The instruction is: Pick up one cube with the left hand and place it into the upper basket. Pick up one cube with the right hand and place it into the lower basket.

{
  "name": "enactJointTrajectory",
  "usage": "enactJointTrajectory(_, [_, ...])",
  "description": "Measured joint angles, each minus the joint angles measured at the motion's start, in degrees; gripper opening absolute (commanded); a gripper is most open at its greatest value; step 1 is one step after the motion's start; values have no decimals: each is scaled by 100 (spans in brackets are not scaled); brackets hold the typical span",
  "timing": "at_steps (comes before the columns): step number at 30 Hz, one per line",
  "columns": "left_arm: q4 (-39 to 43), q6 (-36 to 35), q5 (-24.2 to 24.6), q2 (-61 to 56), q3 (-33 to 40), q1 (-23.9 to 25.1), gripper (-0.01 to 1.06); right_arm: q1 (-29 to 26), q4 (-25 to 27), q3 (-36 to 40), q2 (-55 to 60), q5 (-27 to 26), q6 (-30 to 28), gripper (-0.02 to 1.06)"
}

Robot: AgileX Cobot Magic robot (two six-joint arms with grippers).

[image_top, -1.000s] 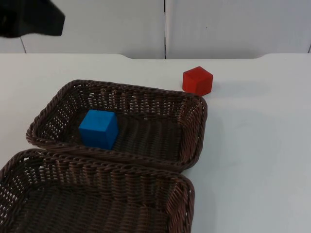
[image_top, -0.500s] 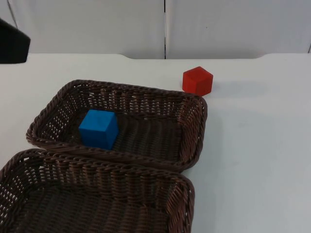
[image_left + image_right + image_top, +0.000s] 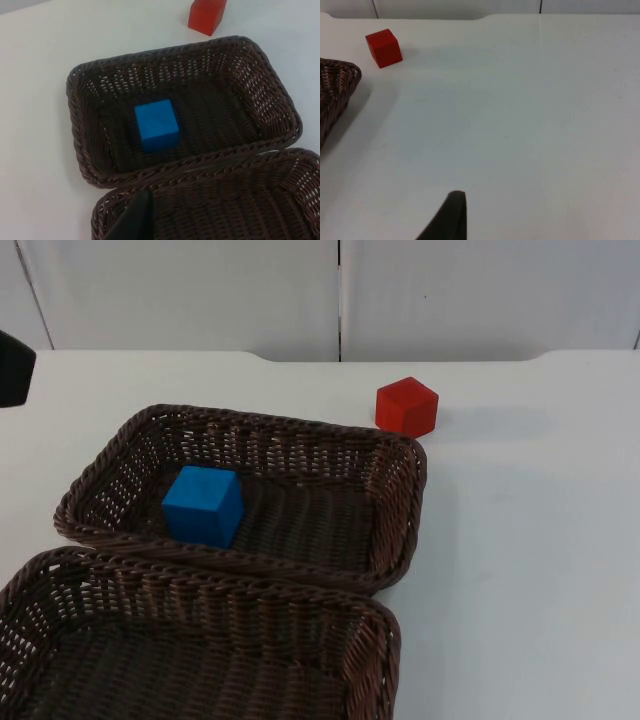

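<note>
A blue cube (image 3: pixel 203 505) (image 3: pixel 156 125) rests inside the upper brown wicker basket (image 3: pixel 398 502) (image 3: pixel 76 125), near its left side. Nothing touches it. A red cube (image 3: pixel 407 406) (image 3: pixel 206 15) (image 3: pixel 384 47) stands on the white table just beyond the upper basket's far right corner. The lower basket (image 3: pixel 200 585) (image 3: pixel 225 200) holds nothing. My left gripper (image 3: pixel 132 220) hangs high above the lower basket's rim; a black part of the left arm (image 3: pixel 10 368) shows at the picture's left edge. My right gripper (image 3: pixel 447 217) waits over bare table, well away from the red cube.
The two baskets touch along one long side. A corner of the upper basket (image 3: pixel 335 95) lies close to the red cube. Bare white table (image 3: pixel 530 540) stretches to the right of the baskets. The grey partition wall (image 3: pixel 340 295) closes the far side.
The left arm has drawn back to the left, from the upper left corner nearly out of the top view. The blue cube stays in the upper basket; the red cube has not moved.
</note>
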Motion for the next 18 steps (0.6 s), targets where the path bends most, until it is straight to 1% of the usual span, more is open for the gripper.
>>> enactJointTrajectory(18, [-104,0,5,0,0,0,105,0,0,-12,0,0,11,105])
